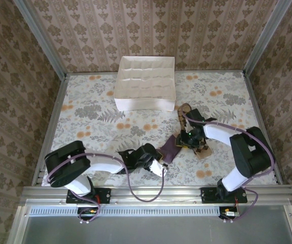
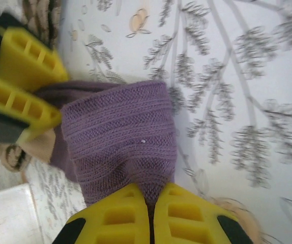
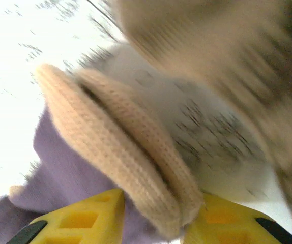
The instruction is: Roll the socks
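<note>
The purple sock lies low on the bench, held by the left claw, with the right claw still closing on it. Its long axis runs from the left claw at its near end, up and rightward to the right claw at its far end. The coming move turns on that line: each arm is already at 1 end, so neither is nearer and neither has to reach.

In the left wrist view the left claw is pressed together on the ribbed purple knit, which bunches and narrows into the yellow fingers. In the right wrist view the right claw is closing around the tan toe, doubled into a thick lip, with purple fabric trailing to the left below it. The sock looks soft and slack, spread fairly flat in its middle.

The checked sock lies just beside the right claw, partly under that arm. A white box stands well apart at the back.

No bundle has formed, so I judge the rolling barely begun. The next move likely needs 1 end turned over toward the other along that axis, and the loose knit could slip or unfold.
</note>
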Controlling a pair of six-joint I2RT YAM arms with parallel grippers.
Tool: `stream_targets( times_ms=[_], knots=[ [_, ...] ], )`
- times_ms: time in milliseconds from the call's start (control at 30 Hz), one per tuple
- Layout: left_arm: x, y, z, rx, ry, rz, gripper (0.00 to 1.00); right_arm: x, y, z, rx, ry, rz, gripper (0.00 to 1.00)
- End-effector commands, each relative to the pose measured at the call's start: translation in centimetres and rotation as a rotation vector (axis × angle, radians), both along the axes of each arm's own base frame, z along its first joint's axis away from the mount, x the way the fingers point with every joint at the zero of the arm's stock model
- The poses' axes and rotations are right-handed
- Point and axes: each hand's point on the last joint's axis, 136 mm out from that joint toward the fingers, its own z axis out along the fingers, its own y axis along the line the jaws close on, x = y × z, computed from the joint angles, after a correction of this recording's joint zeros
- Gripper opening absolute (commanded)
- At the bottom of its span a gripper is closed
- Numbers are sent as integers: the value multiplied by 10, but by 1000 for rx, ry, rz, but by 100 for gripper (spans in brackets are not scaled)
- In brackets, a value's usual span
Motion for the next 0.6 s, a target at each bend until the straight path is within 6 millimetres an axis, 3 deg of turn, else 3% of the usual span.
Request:
stream_targets(
  times_ms=[0,233,400,567],
  knots=[
    [-26,35,-22,165,137,11,0,16,29,3,54,-31,65,30],
    [-52,41,-13,222,306,-41,0,16,70,-23,78,25,174,0],
    [-63,38,2,230,530,-48,0,26,85,-23,94,-14,244,0],
    [-63,33,13,222,732,-35,0,37,99,-17,147,-69,326,0]
  ],
)
